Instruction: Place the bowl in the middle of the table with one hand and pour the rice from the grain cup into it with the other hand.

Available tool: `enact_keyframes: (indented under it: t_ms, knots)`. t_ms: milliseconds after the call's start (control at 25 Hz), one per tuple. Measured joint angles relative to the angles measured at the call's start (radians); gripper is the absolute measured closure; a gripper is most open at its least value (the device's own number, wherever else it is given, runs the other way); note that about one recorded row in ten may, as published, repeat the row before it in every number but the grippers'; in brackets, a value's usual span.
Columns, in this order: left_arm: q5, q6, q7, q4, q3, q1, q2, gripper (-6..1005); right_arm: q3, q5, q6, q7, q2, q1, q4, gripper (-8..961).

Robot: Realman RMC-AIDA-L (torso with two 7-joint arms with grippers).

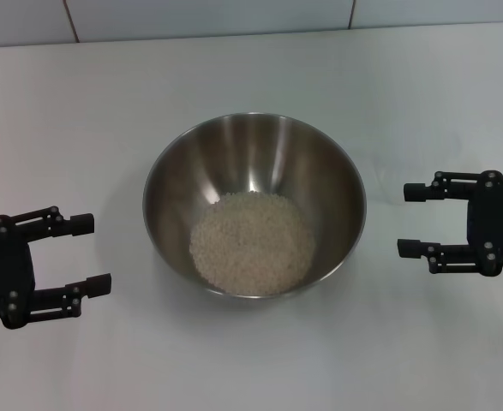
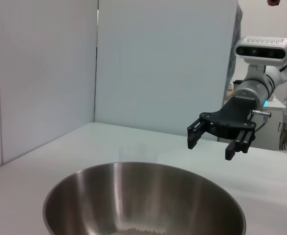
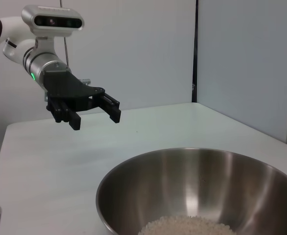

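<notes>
The table (image 1: 251,68) is big and white, with white walls (image 2: 45,73) behind it. The bowl (image 1: 253,163) is the biggest thing on it. It sits in the middle of the table, upright, shiny and round.

Inside the bowl lies the rice (image 1: 252,242). It makes a pale, flat heap on the bowl's bottom, on the side nearer the robot. The rest of the bowl's inside is bare metal.

The left gripper (image 1: 90,253) is to the left of the bowl, near it but not touching. Its two fingers point at the bowl and stand wide apart. Nothing is between them. The right wrist view shows it up in the air above the table, past the bowl's far rim.

The right gripper (image 1: 412,220) is to the right of the bowl, also near and not touching. Its fingers point at the bowl too, spread wide with nothing held. The left wrist view shows it in the air above the table.

A faint clear shape stands on the table beyond the bowl in the left wrist view, between the bowl and the right gripper. It could be the cup (image 2: 137,152), but it is too faint to tell for sure.
</notes>
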Motion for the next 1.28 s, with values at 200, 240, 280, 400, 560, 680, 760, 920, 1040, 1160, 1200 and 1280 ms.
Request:
enact_keyframes:
  t_ms: [200, 240, 280, 400, 560, 680, 760, 920, 1040, 1160, 1200, 1280]
  knots:
    - [0.000, 0.000, 0.000, 0.000, 0.000, 0.000, 0.000, 227, -0.001, 0.000, 0.000, 0.000, 0.002, 0.000, 0.000, 233]
    - [0.000, 0.000, 0.000, 0.000, 0.000, -0.001, 0.000, 227, -0.002, 0.000, 0.000, 0.000, 0.002, 0.000, 0.000, 233]
    - [0.001, 0.000, 0.000, 0.000, 0.000, -0.001, 0.000, 227, -0.006, 0.000, 0.000, 0.000, 0.002, 0.000, 0.000, 233]
    - [0.001, 0.000, 0.000, 0.000, 0.000, -0.003, 0.000, 227, -0.009, 0.000, 0.000, 0.002, 0.002, 0.000, 0.000, 233]
    - [0.001, 0.000, 0.000, 0.000, 0.000, -0.004, 0.000, 227, -0.011, 0.000, 0.000, 0.005, 0.002, 0.000, 0.000, 233]
    - [0.002, 0.000, 0.000, 0.000, 0.000, -0.004, -0.001, 227, -0.011, 0.000, 0.000, 0.008, 0.002, 0.001, 0.000, 234]
    - [0.002, 0.000, 0.000, 0.000, 0.000, -0.004, -0.001, 227, -0.012, 0.000, 0.000, 0.008, 0.002, 0.001, 0.000, 234]
    - [0.002, 0.001, -0.001, 0.000, 0.000, -0.004, -0.002, 227, -0.013, 0.000, 0.000, 0.009, 0.002, 0.001, 0.000, 234]
    - [0.002, 0.004, -0.002, 0.000, 0.000, -0.004, -0.002, 227, -0.015, 0.000, 0.000, 0.009, 0.002, 0.001, 0.000, 234]
    - [0.002, 0.005, -0.002, 0.000, 0.000, -0.004, -0.002, 227, -0.016, 0.000, 0.000, 0.009, 0.002, 0.002, 0.000, 234]
    - [0.002, 0.005, -0.002, 0.000, 0.000, -0.004, -0.002, 227, -0.016, 0.000, 0.000, 0.009, 0.002, 0.002, 0.000, 233]
    - [0.001, 0.007, -0.003, 0.000, 0.000, -0.004, -0.002, 227, -0.016, 0.000, 0.000, 0.009, 0.002, 0.002, 0.000, 233]
